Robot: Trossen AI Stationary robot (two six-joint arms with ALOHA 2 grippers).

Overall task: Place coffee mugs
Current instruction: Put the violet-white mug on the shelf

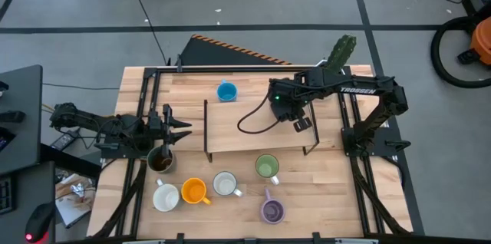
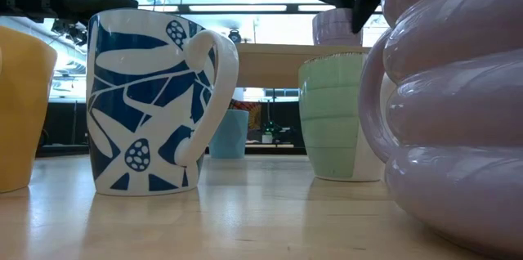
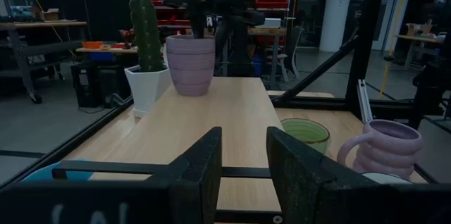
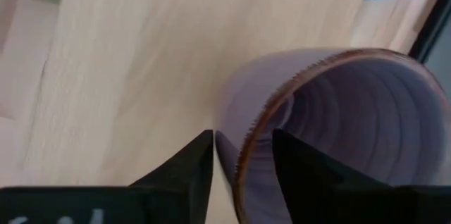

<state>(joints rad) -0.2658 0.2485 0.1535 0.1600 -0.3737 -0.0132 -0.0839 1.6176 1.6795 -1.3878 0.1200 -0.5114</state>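
A purple ribbed mug (image 3: pixel 190 63) stands on a raised wooden shelf (image 1: pixel 245 133), with my right gripper (image 4: pixel 243 164) part open around its rim from above. My left gripper (image 3: pixel 243 171) hangs open at the table's left, just beyond the dark brown mug (image 1: pixel 161 160). On the table in front of the shelf stand the green mug (image 1: pixel 267 167), a white-grey mug (image 1: pixel 225 184), the orange mug (image 1: pixel 194 191), a white mug (image 1: pixel 165 196) and a second purple mug (image 1: pixel 272 212). The blue mug (image 1: pixel 226 90) stands behind the shelf. My right gripper straddles the purple mug's rim (image 4: pixel 246 136), one finger (image 4: pixel 303 171) inside the cup and one finger (image 4: pixel 187 171) outside against the wall. The fingers come from above, pointing down. The mug stands upright with its base on the shelf (image 2: pixel 278 64).
A cactus in a white pot (image 3: pixel 146 55) stands at the table's far right corner, past the shelf's end. Black frame rails (image 1: pixel 146 113) run along both sides of the table. The shelf top left of the purple mug is bare wood.
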